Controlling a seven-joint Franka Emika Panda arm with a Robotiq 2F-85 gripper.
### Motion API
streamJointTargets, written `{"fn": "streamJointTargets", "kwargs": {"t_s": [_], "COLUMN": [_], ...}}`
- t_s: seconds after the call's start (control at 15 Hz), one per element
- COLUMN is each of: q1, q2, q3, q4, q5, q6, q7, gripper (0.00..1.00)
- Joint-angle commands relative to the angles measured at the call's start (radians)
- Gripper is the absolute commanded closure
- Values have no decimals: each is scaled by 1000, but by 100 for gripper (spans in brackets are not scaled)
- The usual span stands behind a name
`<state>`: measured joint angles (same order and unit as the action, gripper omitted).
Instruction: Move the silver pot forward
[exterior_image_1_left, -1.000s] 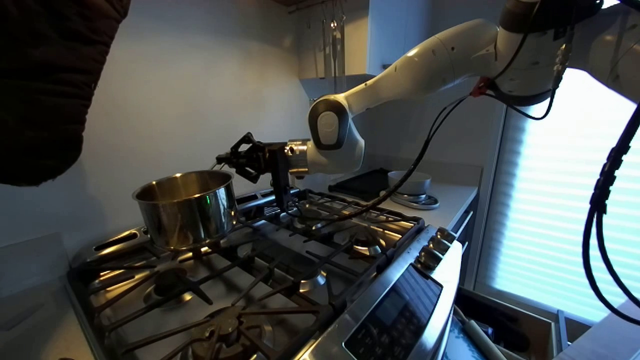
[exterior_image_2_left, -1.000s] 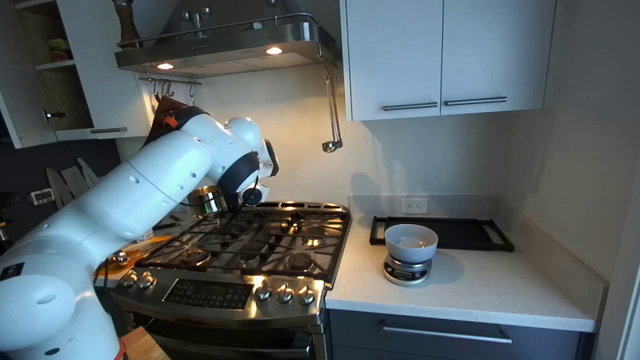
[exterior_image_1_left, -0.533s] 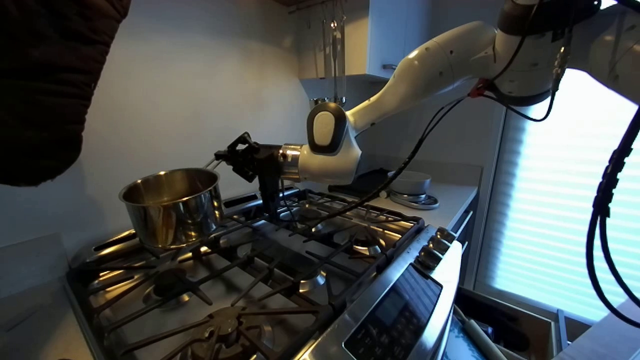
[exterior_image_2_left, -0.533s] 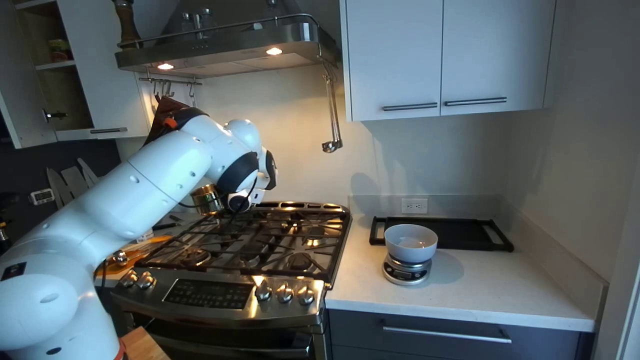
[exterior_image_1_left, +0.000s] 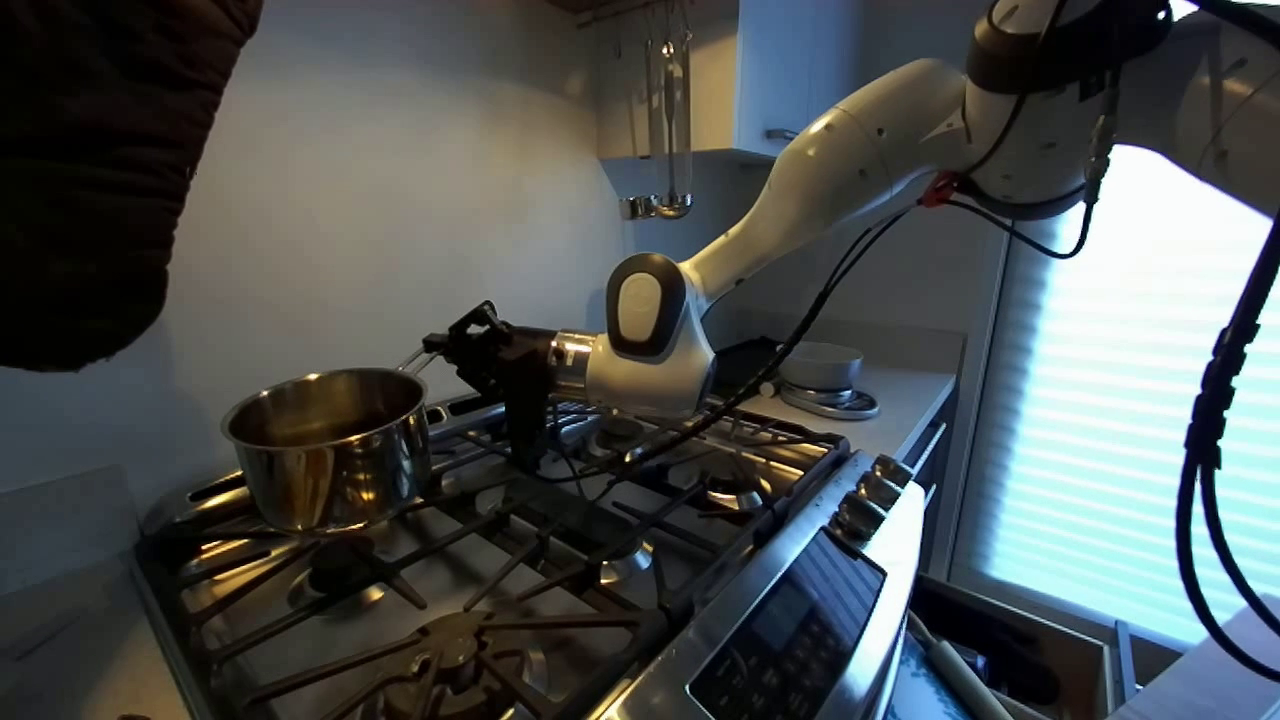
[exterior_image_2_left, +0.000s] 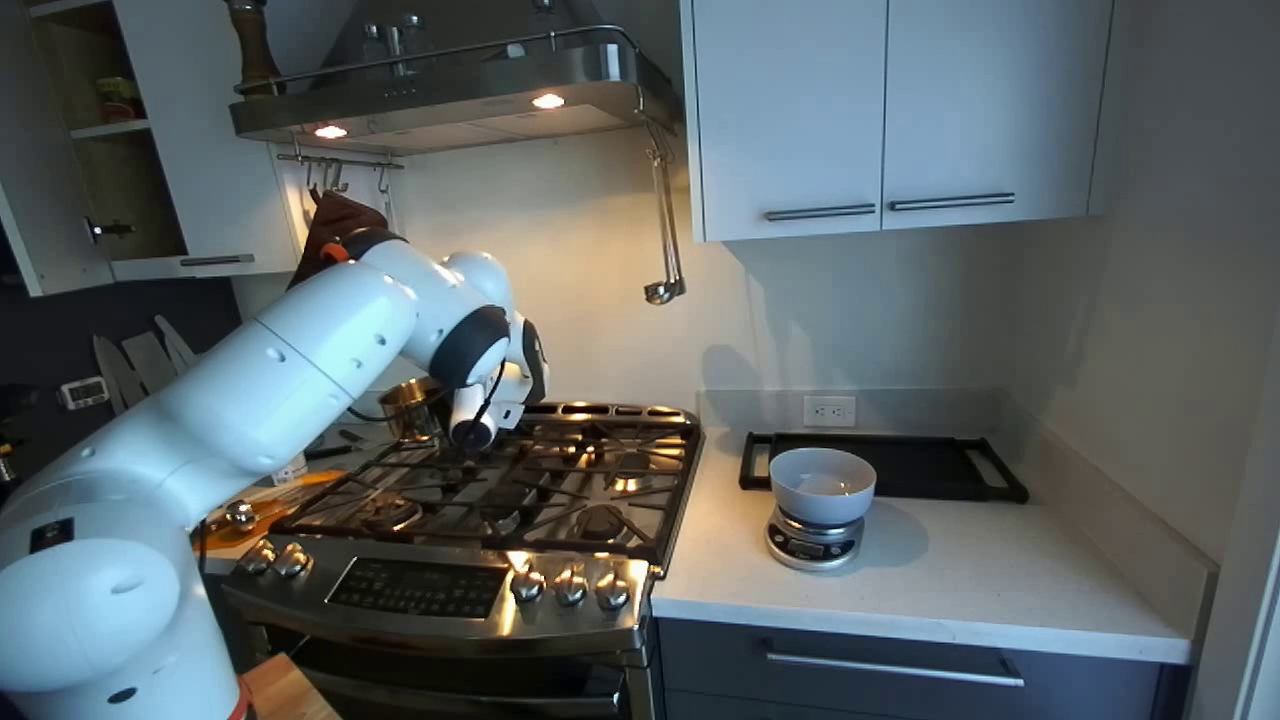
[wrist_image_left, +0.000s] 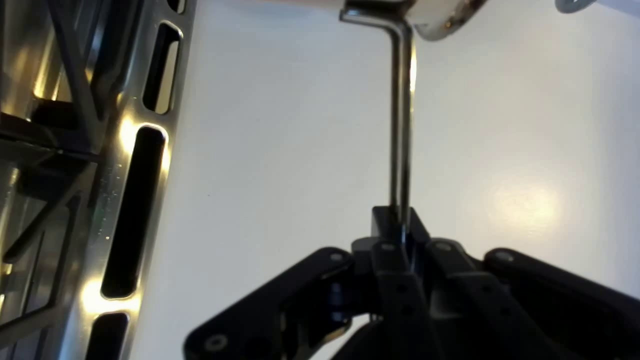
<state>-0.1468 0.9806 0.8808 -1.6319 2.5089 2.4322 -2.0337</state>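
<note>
The silver pot (exterior_image_1_left: 335, 470) is shiny with a golden inside. It is upright over the back burner by the wall, low at the grates; I cannot tell whether it touches them. It also shows partly behind the arm in an exterior view (exterior_image_2_left: 405, 408). My gripper (exterior_image_1_left: 436, 345) is beside the pot and shut on its thin metal handle. In the wrist view the gripper (wrist_image_left: 400, 227) clamps the handle rods (wrist_image_left: 402, 115), which run up to the pot at the top edge. The fingers are hidden behind the arm in an exterior view.
Black grates (exterior_image_1_left: 540, 540) cover the stove, and a white wall (exterior_image_1_left: 400, 200) stands close behind the pot. A dark mitt (exterior_image_1_left: 100, 180) hangs near. A white bowl (exterior_image_2_left: 822, 487) on a scale (exterior_image_2_left: 813, 545) and a black tray (exterior_image_2_left: 920, 465) sit on the counter.
My gripper and the held pot have moved left in an exterior view, along the stove's back, and then dropped lower toward the grates. The grip on the handle is unchanged.
</note>
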Motion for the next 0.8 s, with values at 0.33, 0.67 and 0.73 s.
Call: {"fn": "streamJointTargets", "kwargs": {"t_s": [0.33,0.67,0.73], "q1": [47,39,41], "q2": [-53,-3,-9], "q3": [-123,-105,-107], "q4": [11,35,34], "q5": [41,0,0], "q6": [-33,3,3], "q7": [140,84,87], "gripper": [98,94,94]}}
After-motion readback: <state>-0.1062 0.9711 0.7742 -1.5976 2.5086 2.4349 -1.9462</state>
